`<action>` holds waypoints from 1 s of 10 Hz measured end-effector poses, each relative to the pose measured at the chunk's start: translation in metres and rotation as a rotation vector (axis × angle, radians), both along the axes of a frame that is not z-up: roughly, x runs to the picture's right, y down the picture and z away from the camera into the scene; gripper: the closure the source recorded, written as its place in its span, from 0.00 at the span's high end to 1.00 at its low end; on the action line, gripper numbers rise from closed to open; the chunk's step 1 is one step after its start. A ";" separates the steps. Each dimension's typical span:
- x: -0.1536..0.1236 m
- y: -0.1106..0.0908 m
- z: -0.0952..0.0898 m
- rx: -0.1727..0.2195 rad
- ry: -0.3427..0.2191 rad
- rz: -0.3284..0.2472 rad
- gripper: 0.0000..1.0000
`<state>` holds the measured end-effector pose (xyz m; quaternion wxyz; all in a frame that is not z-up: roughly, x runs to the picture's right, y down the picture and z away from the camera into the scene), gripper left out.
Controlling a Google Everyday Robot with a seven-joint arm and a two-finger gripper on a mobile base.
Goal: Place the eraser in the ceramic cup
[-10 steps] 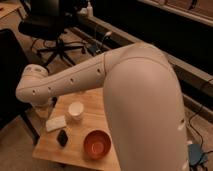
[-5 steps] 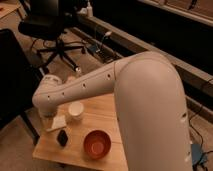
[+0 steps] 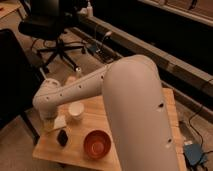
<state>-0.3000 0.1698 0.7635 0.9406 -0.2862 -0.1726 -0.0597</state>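
- Over the last second the robot's white arm (image 3: 135, 110) has swung its far end lower and in toward the left side of the wooden table (image 3: 47, 149). In the last half second it has barely shifted.
- The gripper (image 3: 49, 121) hangs below the arm's last joint at the table's left edge. It is mostly hidden by the arm, so whether it is spread or pressed together cannot be told.
- The eraser (image 3: 60, 121), a small white block, lies flat on the wood just beside the gripper, outside the cup and close to the left edge.
- The ceramic cup (image 3: 76, 110) stands upright just right of the eraser, mouth up. Its inside appears to hold nothing, though the dim light leaves that unsure.
- A black lump (image 3: 62, 136) sits in front of the eraser, near the table's front-left corner.
- The orange-brown bowl (image 3: 96, 144) rests by the front edge and shows only its own glaze inside. A strip of bare wood separates it from the cup.
- The arm covers much of the tabletop's right half.
- A black office chair (image 3: 50, 30) stands on the floor well behind the table.
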 end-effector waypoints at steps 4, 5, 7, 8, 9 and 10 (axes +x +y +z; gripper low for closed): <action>-0.005 0.019 0.021 -0.011 0.023 -0.068 0.65; -0.008 0.023 0.026 -0.015 0.026 -0.078 0.65; -0.009 0.028 0.037 -0.019 0.038 -0.096 0.65; -0.010 0.030 0.041 -0.022 0.041 -0.104 0.65; -0.010 0.032 0.045 -0.023 0.044 -0.107 0.65; -0.009 0.032 0.049 -0.021 0.050 -0.111 0.65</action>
